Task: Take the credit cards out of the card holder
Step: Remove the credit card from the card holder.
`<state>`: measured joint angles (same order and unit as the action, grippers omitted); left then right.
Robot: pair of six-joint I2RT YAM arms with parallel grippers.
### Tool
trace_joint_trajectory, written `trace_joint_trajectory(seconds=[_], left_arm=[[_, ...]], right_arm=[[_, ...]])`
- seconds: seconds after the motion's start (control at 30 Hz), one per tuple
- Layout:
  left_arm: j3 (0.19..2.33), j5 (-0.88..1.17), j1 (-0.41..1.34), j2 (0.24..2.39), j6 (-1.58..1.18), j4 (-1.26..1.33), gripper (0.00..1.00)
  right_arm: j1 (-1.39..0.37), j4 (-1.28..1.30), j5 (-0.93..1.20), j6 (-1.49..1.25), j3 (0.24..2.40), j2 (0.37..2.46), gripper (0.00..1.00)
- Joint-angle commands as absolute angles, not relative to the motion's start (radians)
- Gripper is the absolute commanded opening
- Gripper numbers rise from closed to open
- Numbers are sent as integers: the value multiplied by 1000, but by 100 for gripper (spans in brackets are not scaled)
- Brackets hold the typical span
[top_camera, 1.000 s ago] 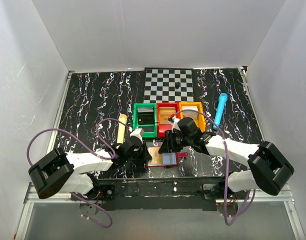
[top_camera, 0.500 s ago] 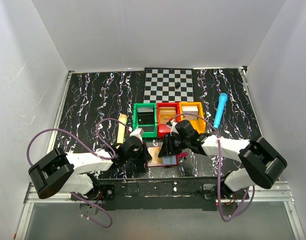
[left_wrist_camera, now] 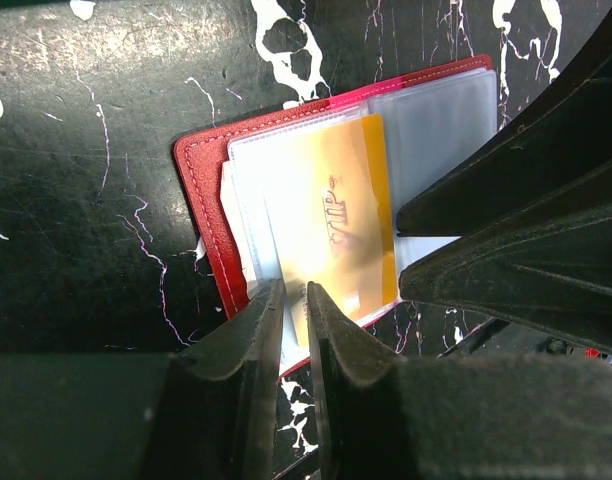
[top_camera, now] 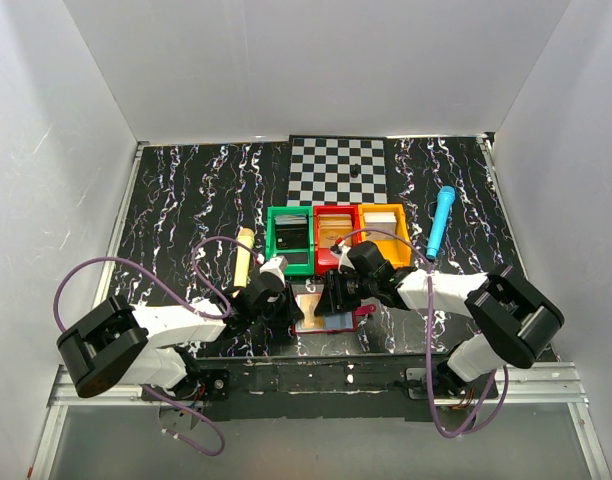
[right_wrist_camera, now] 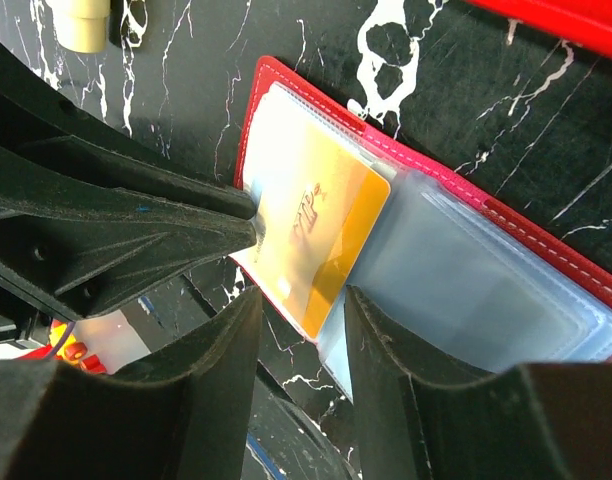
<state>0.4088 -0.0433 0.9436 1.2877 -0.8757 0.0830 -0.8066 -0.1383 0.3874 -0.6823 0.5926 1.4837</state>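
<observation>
Left jaws pinch nearly shut on the holder (left_wrist_camera: 201, 200), pinning it open on the table (top_camera: 186, 190) before the bins (top_camera: 336, 207). Right jaws, half open and empty, have edged in astride the gold card (right_wrist_camera: 321, 250); pulling it seems next.

card holder (top_camera: 336, 318) before the bins (top_camera: 336, 208), card (left_wrist_camera: 336, 220) inside it, chessboard (top_camera: 326, 175) behind

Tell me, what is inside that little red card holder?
Clear plastic sleeves fill the open card holder, and one gold card marked VIP shows. Whether more cards lie beneath is hidden by the top sleeves.
</observation>
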Motion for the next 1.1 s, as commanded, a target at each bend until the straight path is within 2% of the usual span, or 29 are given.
trace_joint_trajectory(seconds=[0.0, 0.57, 0.77, 1.07], left_arm=[[410, -49, 937, 1285, -877, 89, 16], [410, -58, 937, 1307, -884, 86, 13], [410, -66, 937, 1263, -881, 69, 13], [443, -77, 937, 1186, -861, 31, 25]], right_arm=[[-811, -176, 394, -686, 591, 1506, 47], [-810, -256, 436, -716, 563, 1514, 41], [-811, -227, 408, -713, 561, 1526, 45], [-808, -167, 370, -709, 584, 1534, 49]])
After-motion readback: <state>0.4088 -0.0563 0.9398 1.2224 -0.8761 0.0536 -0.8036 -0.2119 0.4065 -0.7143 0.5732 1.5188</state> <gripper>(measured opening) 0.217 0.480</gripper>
